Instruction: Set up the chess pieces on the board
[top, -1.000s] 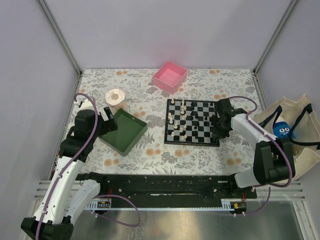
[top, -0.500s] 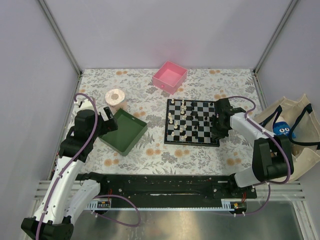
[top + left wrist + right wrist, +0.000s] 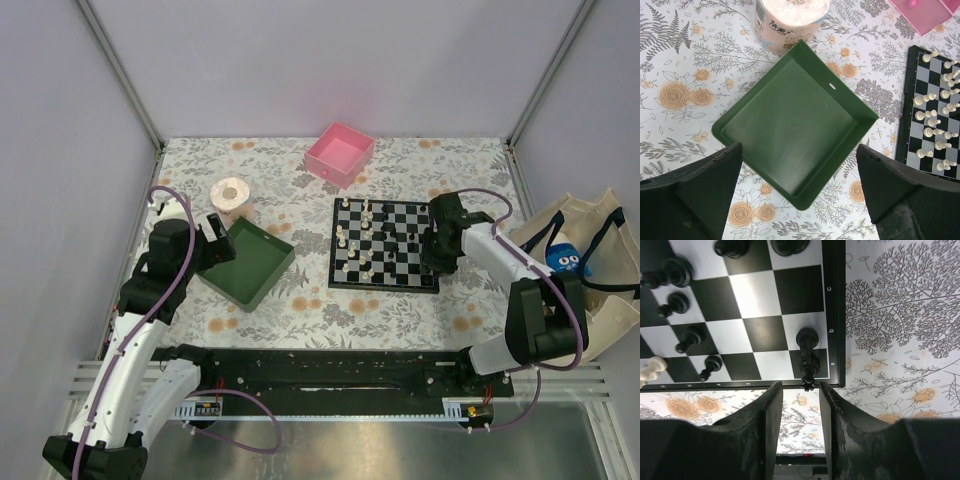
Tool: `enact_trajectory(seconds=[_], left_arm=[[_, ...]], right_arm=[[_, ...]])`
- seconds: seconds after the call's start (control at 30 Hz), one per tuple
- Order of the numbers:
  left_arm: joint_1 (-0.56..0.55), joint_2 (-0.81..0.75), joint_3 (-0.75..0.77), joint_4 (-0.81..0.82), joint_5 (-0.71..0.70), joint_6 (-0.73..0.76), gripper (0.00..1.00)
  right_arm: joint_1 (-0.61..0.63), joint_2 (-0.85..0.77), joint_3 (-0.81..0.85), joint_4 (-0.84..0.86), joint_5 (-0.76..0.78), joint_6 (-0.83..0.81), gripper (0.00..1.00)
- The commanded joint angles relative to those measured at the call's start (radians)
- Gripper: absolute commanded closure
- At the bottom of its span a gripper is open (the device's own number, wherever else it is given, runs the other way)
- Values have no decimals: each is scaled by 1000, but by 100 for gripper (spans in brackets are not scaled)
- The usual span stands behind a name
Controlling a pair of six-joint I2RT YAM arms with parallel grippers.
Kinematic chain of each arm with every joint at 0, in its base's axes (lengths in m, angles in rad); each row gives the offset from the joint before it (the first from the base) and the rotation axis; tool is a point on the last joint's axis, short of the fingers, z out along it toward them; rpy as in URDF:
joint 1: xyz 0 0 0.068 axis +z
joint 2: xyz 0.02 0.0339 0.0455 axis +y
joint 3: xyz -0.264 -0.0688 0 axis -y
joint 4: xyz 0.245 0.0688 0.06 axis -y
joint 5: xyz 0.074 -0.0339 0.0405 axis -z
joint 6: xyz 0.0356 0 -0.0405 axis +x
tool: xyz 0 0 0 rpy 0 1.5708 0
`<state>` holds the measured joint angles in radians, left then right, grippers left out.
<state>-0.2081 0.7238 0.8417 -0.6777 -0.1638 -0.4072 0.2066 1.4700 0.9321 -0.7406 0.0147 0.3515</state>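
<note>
The board [image 3: 333, 250] lies right of centre, with cream-white pieces [image 3: 345, 238] on its left half and black pieces [image 3: 412, 232] on its right half. My right gripper [image 3: 437, 258] hovers over the board's near right corner. In the right wrist view the right gripper [image 3: 800, 390] is open and holds nothing. A tall black piece [image 3: 807, 357] stands on the corner squares, its crown level with the fingertips [image 3: 774, 390] and touching neither. Other black pieces [image 3: 677, 272] stand on the board [image 3: 760, 295]. My left gripper [image 3: 800, 200] is open wide above the green tray [image 3: 790, 125].
The green tray [image 3: 247, 262] sits left of the board, with a paper roll [image 3: 232, 197] behind it. A pink box [image 3: 340, 153] stands at the back. A cloth bag [image 3: 590, 270] with a blue thing in it lies beyond the table's right edge.
My right gripper has shifted slightly away along the board's right edge. The left arm has not moved.
</note>
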Motion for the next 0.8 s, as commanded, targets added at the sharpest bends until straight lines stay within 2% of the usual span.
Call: enact_trajectory(seconds=[0.0, 0.23, 0.47, 0.77], left_arm=[[10, -1, 2, 56, 18, 13, 1], [16, -3, 2, 59, 24, 11, 1], [21, -4, 0, 59, 30, 10, 1], [22, -7, -4, 61, 26, 10, 1]], right_arm=[[-3, -76, 96, -35, -36, -19, 55], [16, -82, 151, -6, -62, -13, 51], [102, 82, 270, 32, -41, 7, 50], [126, 259, 419, 30, -21, -2, 48]])
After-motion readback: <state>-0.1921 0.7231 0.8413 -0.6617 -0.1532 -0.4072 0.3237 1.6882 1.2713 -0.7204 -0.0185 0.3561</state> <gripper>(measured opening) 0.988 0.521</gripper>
